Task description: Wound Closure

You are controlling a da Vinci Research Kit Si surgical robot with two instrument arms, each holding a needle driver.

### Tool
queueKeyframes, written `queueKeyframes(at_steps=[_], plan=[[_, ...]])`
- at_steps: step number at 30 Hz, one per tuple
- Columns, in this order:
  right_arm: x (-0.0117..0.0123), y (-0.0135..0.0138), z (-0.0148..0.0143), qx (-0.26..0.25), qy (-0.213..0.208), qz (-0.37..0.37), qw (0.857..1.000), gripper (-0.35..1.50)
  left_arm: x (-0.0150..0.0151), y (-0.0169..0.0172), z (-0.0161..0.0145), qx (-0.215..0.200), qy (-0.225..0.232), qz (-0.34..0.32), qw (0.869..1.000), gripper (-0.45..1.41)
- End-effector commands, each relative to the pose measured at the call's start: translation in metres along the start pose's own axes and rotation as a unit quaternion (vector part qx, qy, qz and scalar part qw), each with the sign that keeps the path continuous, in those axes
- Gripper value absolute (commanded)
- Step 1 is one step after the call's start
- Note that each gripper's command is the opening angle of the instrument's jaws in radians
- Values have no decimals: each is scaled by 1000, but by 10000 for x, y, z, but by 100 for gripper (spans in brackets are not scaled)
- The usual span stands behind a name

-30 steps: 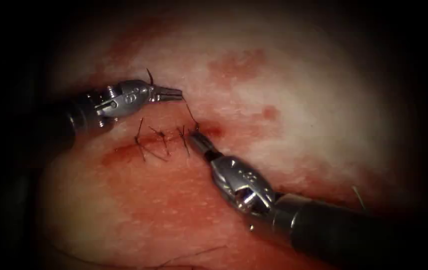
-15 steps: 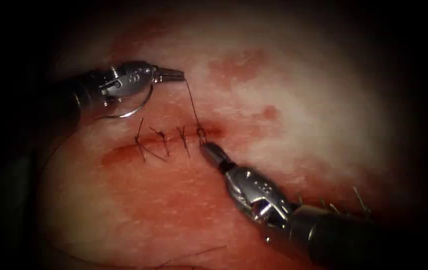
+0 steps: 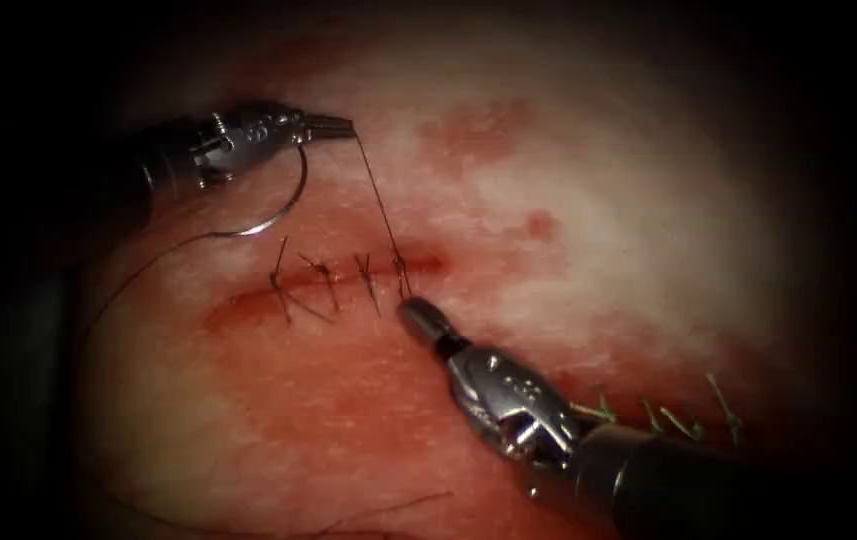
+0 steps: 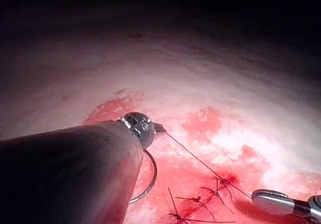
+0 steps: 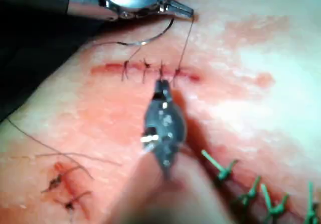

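Jaws of the left tool (image 3: 333, 126) are pressed together on the thread (image 3: 378, 205), which runs taut from their tip down to the stitch at the right end of the cut (image 3: 328, 283) in the tissue (image 3: 598, 220). Hanging under that tool, the curved needle (image 3: 273, 215) lies free of the tissue, above the cut toward its left end, with loose thread trailing off to the left from it. Jaws of the right tool (image 3: 418, 318) are pressed together too, their tip just below the same stitch; I cannot tell whether they pinch the thread's short end. Three more dark stitches (image 3: 323, 272) cross the cut, and red fluid (image 3: 478, 130) stains the tissue around it
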Motion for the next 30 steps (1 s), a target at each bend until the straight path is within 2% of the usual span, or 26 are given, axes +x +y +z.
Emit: queueKeyframes(at_steps=[1,20,22,24,26,27,28,29,30], plan=[[-5,-5,3,1,1,-1,1000,-35,1,-5,6,2,1,1,1000,-45],[-17,-13,-10,3,-7,-11,1000,-35,-14,-18,0,13,-5,5,1000,-45],[-16,-13,-11,14,-9,-62,998,-35,-14,-17,-1,15,-4,4,1000,-45],[-15,-12,-10,49,-9,-193,980,-35,-12,-12,-3,22,2,2,1000,-45],[-13,-9,-11,73,-7,-227,971,-35,-9,-6,-5,39,19,-16,999,-45],[-12,-7,-12,78,-6,-238,968,-18,-7,-3,-6,47,28,-22,998,-45],[-10,-6,-12,79,-5,-258,963,15,-5,0,-7,52,32,-29,998,-45],[-8,-4,-13,80,-6,-280,957,29,-3,4,-9,55,34,-39,997,-45],[-6,-2,-13,82,-6,-285,955,51,0,9,-11,57,32,-46,997,-40]])
